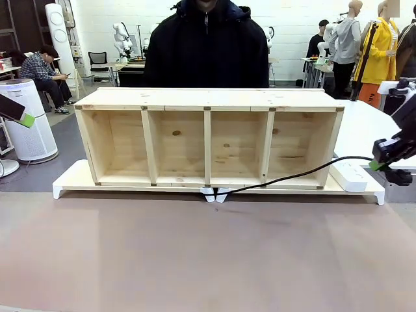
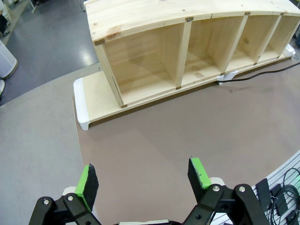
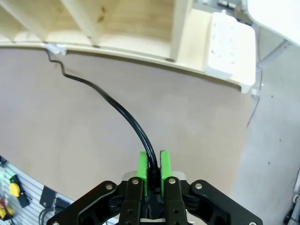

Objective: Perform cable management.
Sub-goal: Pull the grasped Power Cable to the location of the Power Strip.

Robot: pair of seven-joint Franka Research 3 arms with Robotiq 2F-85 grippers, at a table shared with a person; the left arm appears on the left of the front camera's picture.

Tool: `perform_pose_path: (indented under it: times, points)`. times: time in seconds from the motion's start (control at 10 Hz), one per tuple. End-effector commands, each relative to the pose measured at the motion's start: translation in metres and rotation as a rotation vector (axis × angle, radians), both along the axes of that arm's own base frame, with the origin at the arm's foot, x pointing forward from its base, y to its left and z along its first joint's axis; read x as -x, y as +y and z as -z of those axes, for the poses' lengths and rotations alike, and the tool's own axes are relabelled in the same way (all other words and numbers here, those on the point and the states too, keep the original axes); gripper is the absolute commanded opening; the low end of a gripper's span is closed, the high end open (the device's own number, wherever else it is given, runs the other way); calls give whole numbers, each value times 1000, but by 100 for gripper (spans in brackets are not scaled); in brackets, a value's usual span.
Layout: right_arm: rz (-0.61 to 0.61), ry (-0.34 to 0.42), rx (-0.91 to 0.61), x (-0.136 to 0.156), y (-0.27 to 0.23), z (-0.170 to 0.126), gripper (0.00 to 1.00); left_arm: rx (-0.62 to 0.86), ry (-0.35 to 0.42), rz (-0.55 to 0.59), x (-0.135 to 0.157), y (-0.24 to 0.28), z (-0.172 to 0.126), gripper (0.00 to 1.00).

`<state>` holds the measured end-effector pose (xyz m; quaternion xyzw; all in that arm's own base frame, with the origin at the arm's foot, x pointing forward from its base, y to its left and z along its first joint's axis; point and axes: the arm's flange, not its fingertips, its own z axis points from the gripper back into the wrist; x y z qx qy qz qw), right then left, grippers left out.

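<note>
The cable [image 1: 292,176] is a thin black cord. It runs from white clips [image 1: 215,194] at the front middle of the wooden shelf [image 1: 208,140] out to the right, rising off the table. My right gripper [image 1: 383,162] is shut on its far end, beside the power strip [image 1: 348,174]. In the right wrist view the cable [image 3: 117,105] curves from the clip [image 3: 55,48] down between the green pads of the right gripper [image 3: 152,171]; the plug is hidden. My left gripper [image 2: 143,178] hangs open above bare table, with nothing between its fingers. It also pokes in as the left gripper [image 1: 23,117] at the left edge.
The four-compartment shelf stands on a board with white feet [image 1: 57,191]. A white power strip [image 3: 229,44] lies on the board's right end. A person in a dark jacket [image 1: 206,49] stands behind the shelf. Bare brown table [image 1: 195,260] spreads in front.
</note>
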<state>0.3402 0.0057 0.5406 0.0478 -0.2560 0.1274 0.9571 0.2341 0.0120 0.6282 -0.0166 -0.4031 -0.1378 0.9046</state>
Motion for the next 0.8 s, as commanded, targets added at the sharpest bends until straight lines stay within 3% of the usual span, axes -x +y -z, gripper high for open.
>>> perform_pose_path:
  times: [0.0,0.2,0.4,0.7]
  points:
    - [36,-70,-11,7,-20,41,14,5,-4,-4,-1,1,0,100]
    - [62,-91,-8,-15,-39,37,14,5,-4,-4,-1,1,0,100]
    - [54,-160,29,-40,-53,29,14,5,-4,-4,-1,1,0,100]
    - [22,-314,74,-88,-61,17,14,5,-4,-4,-1,1,0,100]
